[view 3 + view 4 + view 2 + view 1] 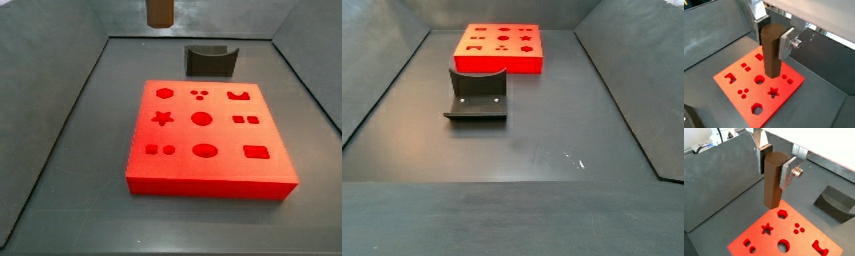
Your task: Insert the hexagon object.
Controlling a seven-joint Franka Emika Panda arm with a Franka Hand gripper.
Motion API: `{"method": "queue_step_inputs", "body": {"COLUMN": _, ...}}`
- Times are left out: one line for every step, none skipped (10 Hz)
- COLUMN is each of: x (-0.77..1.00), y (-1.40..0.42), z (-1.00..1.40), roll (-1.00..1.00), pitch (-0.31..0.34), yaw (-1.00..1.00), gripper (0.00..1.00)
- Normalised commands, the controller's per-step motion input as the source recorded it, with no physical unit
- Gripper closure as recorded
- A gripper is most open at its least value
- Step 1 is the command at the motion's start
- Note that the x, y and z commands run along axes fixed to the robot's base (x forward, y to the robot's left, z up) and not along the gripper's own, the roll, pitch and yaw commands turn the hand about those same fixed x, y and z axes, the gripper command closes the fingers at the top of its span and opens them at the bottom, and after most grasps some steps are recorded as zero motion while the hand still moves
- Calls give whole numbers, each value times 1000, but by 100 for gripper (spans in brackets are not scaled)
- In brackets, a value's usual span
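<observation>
My gripper is shut on the hexagon object, a long brown peg that hangs upright from between the silver fingers. Both wrist views show it. The peg is in the air above the red block, clear of its face. The red block lies flat on the grey floor and has several shaped holes, among them a star and rounds. In a side view only the peg's lower end shows, high above the floor beyond the red block; the gripper is out of that frame.
The dark grey fixture stands on the floor beside the red block; it also shows in a side view and a wrist view. Sloping grey walls enclose the floor.
</observation>
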Motion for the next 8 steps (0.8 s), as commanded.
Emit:
{"method": "queue_step_inputs", "body": {"x": 149, "y": 674, "z": -177, "roll": -19, "pitch": 0, "yaw": 266, "gripper": 100}}
{"method": "queue_step_inputs", "body": {"x": 0, "y": 694, "z": -357, "roll": 0, "pitch": -34, "yaw": 406, "gripper": 100}}
{"method": "queue_step_inputs", "body": {"x": 0, "y": 609, "z": -574, "roll": -3, "pitch": -96, "yaw": 540, "gripper": 100}}
{"method": "queue_step_inputs", "body": {"x": -23, "y": 469, "z": -726, "roll": -13, "pitch": -136, "yaw": 737, "gripper": 100}}
{"method": "queue_step_inputs", "body": {"x": 0, "y": 114, "z": -674, "roll": 0, "pitch": -139, "yaw": 966, "gripper": 100}}
{"method": "queue_step_inputs", "body": {"x": 0, "y": 0, "z": -486, "roll": 0, "pitch": -164, "yaw": 1000, "gripper": 100}}
{"method": "queue_step_inputs", "body": {"x": 114, "y": 0, "z": -386, "roll": 0, "pitch": -156, "yaw": 780, "gripper": 100}}
{"method": "queue_step_inputs", "body": {"x": 251, "y": 0, "z": -546, "roll": 143, "pitch": -83, "yaw": 474, "gripper": 100}}
